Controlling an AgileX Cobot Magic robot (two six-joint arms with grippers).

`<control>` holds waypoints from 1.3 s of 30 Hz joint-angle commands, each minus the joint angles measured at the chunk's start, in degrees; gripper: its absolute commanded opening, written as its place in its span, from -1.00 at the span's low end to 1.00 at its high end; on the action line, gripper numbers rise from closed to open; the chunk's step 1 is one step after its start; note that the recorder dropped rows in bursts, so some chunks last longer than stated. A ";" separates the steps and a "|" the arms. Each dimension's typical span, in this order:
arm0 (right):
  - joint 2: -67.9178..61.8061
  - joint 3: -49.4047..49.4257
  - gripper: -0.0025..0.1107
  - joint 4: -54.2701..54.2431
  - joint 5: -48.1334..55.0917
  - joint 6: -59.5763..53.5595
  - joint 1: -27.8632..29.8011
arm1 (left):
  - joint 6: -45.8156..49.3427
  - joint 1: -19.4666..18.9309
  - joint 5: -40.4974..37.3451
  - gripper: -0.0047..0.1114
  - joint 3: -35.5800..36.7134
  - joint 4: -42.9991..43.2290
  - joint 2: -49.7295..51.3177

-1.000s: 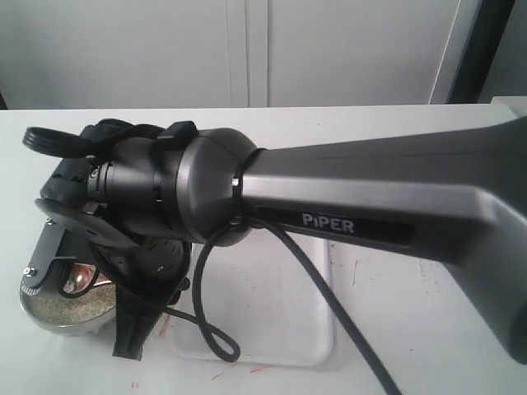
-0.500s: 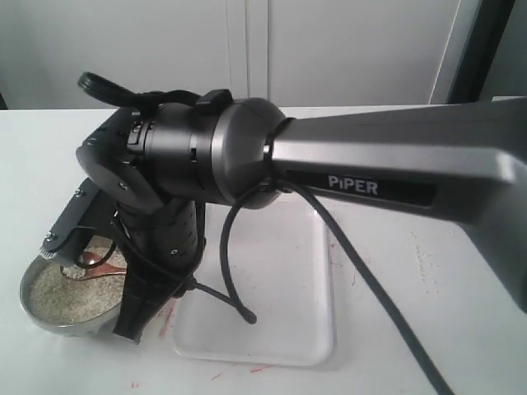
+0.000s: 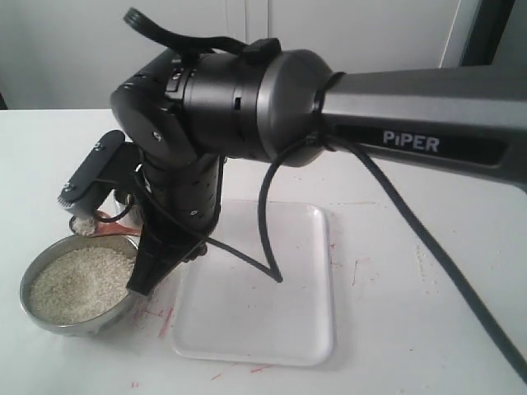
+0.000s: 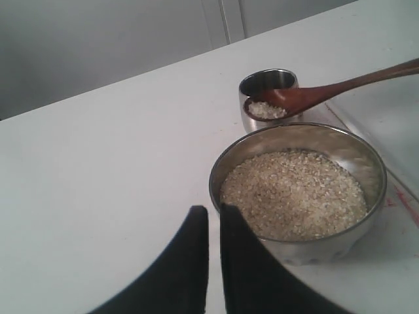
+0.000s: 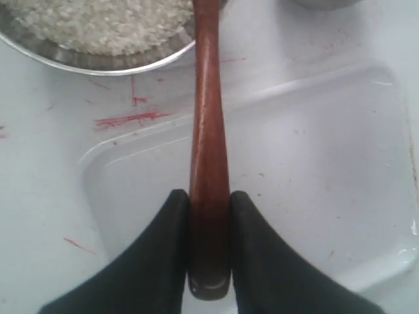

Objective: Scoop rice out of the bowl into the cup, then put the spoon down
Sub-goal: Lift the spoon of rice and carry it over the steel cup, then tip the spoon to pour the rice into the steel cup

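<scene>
My right gripper (image 5: 209, 199) clamps the spoon (image 5: 208, 118) by its handle end, its scoop of rice (image 4: 265, 110) just lifted out of the bowl and not yet over the cup (image 4: 268, 80), so I should keep it level, bringing the tip over the mouth before I roll it.

Likely a robotics lab or test bench rather than a home kitchen: bare white table (image 3: 428, 329) scuffed with red marks (image 5: 124, 120), plain pale cabinet doors (image 3: 370, 33) across the top of the frame, dark "PiPER"-branded arm (image 3: 412, 140) filling the upper right.
</scene>
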State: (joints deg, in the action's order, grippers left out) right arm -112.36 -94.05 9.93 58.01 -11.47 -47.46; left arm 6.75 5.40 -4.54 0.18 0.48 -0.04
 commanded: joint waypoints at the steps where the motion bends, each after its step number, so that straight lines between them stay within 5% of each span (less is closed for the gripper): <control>1: 0.74 -0.18 -0.90 -0.08 -0.86 -0.33 2.78 | -0.27 -0.09 0.27 -0.67 -0.18 -0.48 0.04; 39: -3.60 -0.18 -0.90 11.10 -11.79 4.30 6.51 | -0.27 -0.09 0.27 -0.67 -0.18 -0.48 0.04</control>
State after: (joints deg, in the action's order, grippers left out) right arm -115.54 -94.05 20.10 47.72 -7.66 -41.62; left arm 6.75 5.40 -4.54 0.18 0.48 -0.04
